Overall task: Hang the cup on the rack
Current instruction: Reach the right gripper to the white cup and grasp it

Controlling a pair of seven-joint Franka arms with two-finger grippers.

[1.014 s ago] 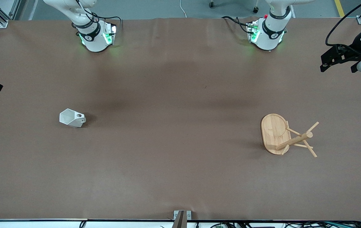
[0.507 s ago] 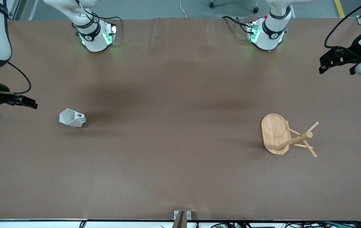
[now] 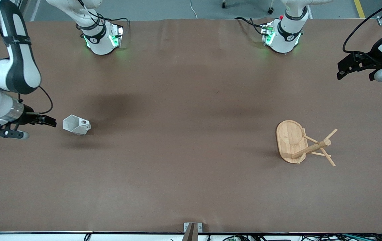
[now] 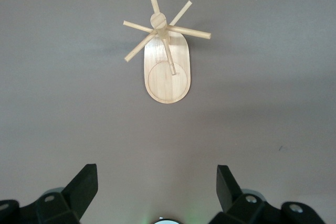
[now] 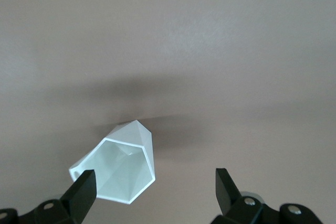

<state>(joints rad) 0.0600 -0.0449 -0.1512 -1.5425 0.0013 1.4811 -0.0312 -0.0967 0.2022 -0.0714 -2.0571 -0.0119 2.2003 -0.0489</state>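
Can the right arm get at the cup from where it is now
Probably yes. The right gripper hangs open just beside the cup, which stands upright on the bare table, nothing between them. The right wrist view shows its mouth facing the open fingers.

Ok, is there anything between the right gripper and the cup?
No. The front view shows only bare brown table between the open right gripper and the cup standing upright; the right wrist view shows nothing in between either.

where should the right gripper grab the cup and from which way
Probably by the rim: the cup stands upright, mouth open upward, handle tab toward the left arm's end. The open right gripper, beside it, could descend with one finger inside the mouth and one outside on a flat facet, avoiding the tab.
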